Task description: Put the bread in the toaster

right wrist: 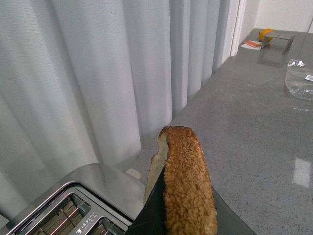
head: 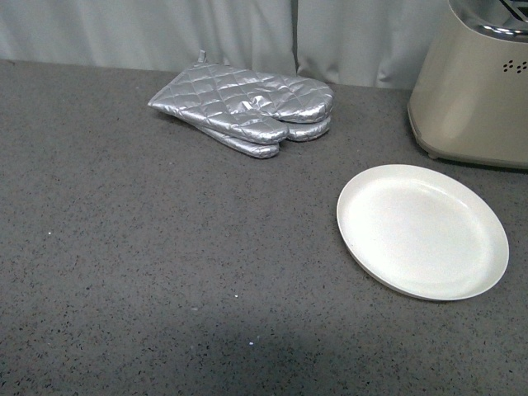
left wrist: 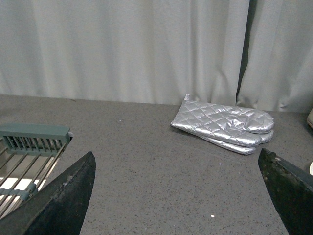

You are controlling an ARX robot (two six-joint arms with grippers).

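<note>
In the right wrist view my right gripper is shut on the bread, a brown-crusted slice held edge-on between the dark fingers. The toaster's chrome top with its slots lies just beside and below the slice. In the front view the beige toaster stands at the far right; neither arm shows there. In the left wrist view my left gripper is open and empty above the grey counter, its dark fingertips wide apart.
A round white plate lies in front of the toaster. Silver quilted oven mitts lie at the back, also in the left wrist view. A green-grey wire rack shows by the left gripper. White curtains hang behind. Small items sit far along the counter.
</note>
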